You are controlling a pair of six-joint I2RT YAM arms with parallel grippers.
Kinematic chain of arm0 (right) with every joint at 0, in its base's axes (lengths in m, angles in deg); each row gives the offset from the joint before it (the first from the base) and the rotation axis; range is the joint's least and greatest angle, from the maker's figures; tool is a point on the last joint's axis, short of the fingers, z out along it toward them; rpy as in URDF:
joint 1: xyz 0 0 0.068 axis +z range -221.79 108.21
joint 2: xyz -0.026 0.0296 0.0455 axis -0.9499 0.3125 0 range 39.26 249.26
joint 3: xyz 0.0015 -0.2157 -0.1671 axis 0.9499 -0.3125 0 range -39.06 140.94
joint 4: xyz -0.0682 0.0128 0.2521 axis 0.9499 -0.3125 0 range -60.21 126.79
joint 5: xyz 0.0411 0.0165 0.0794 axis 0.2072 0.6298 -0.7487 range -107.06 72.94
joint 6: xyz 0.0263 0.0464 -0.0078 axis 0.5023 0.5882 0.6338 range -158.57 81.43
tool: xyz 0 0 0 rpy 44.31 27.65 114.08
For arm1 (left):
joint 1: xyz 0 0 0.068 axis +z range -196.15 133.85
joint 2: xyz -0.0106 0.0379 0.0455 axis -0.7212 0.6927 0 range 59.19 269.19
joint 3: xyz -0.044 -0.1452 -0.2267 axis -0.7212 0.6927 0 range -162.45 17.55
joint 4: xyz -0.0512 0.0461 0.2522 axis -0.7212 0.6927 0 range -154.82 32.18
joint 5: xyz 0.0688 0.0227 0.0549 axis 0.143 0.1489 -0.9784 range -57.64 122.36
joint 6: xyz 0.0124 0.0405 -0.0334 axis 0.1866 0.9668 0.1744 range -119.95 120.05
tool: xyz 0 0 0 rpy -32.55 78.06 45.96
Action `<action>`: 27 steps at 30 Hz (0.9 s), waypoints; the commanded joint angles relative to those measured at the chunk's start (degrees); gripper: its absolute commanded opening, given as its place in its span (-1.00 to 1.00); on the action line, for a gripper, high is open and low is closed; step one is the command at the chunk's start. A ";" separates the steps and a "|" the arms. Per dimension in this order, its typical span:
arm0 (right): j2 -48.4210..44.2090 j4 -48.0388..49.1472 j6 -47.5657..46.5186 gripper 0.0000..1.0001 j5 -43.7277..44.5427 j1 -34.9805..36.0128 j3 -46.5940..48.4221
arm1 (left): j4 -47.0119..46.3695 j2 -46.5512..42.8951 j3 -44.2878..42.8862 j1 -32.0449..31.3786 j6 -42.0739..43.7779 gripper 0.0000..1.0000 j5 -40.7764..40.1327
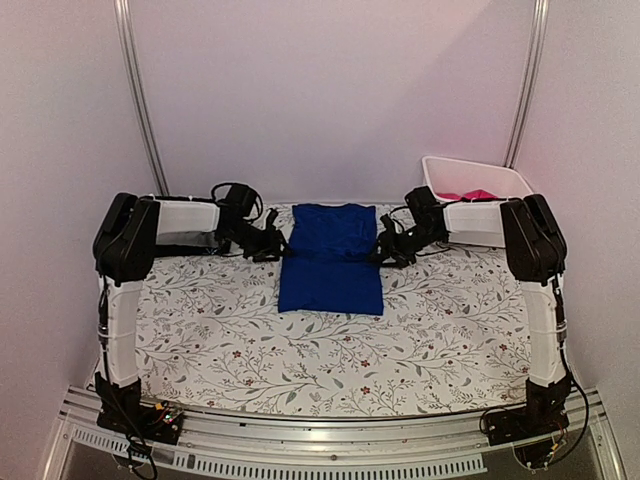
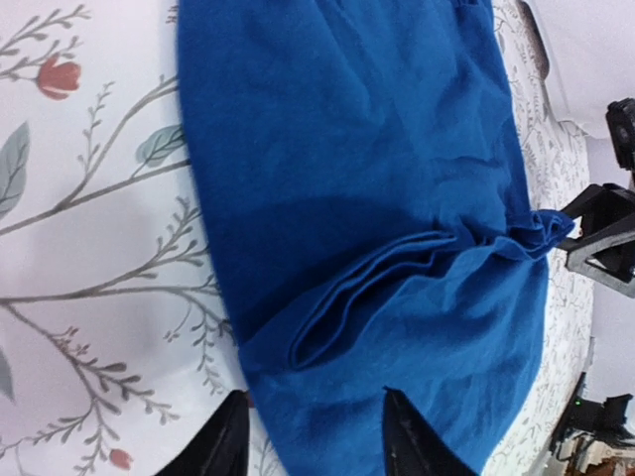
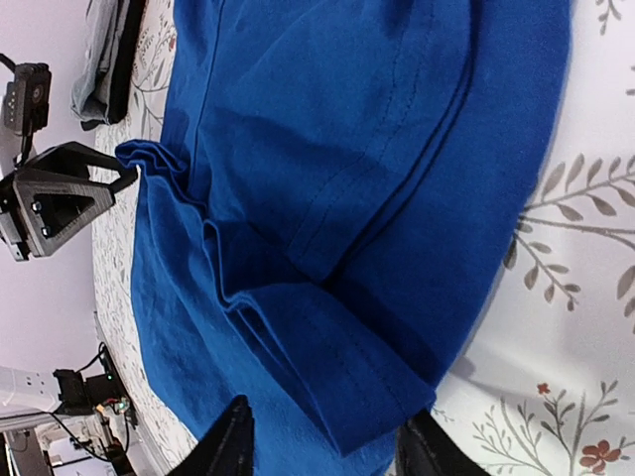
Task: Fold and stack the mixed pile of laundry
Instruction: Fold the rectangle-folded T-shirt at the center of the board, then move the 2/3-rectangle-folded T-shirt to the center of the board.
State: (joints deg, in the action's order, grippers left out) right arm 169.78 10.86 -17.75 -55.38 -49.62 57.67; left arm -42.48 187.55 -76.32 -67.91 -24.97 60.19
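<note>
Flanking blue garment (image 1: 330, 258): left claw (image 2: 317, 436), right claw (image 3: 327, 441), fingers (image 2: 226, 444) cropped.

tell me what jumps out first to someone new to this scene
A royal-blue garment, folded into a neat rectangle, lies far-centre on the floral table covering. The left gripper and right gripper flank its side edges, jaws open. A magenta-pink garment sits in the white bin at far right.

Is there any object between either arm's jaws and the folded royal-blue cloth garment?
Nothing visible does. The royal-blue cloth garment lies right at both pairs of jaws; each wrist view shows its edge between the parted fingers.
</note>
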 commanded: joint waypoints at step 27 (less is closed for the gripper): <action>-16.11 12.05 2.69 -0.06 -2.89 5.34 -35.32 | -25.43 -18.32 42.53 -6.30 -4.29 -0.19 9.95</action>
State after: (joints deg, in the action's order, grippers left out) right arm 150.06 21.63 -14.60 -59.86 -44.72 20.87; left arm -64.75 166.61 -33.54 -72.77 -29.12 70.55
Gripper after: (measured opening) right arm 0.477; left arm 0.414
